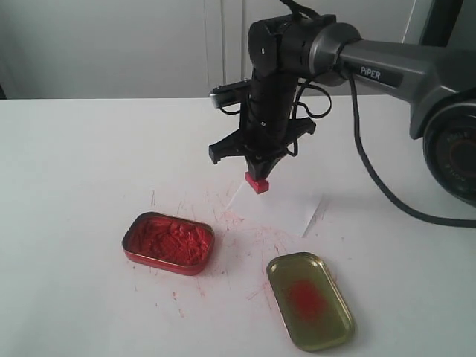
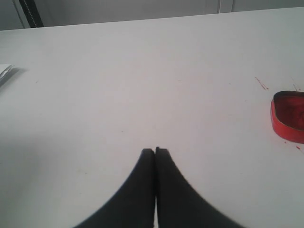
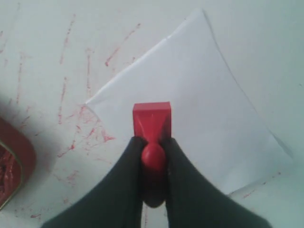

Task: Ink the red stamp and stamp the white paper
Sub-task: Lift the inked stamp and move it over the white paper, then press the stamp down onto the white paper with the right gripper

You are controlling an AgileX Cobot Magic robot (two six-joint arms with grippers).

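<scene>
Our right gripper pinches the red stamp by its handle, the white paper just beneath. We cannot tell whether it touches yet. This near the paper's edge, a tilted press could smear the print or drag it.

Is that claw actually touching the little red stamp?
Touching. The right wrist view shows the right gripper clamping the red stamp by its handle.

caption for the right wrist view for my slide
Right fingers grip the red stamp by its handle, over the white paper.
</scene>
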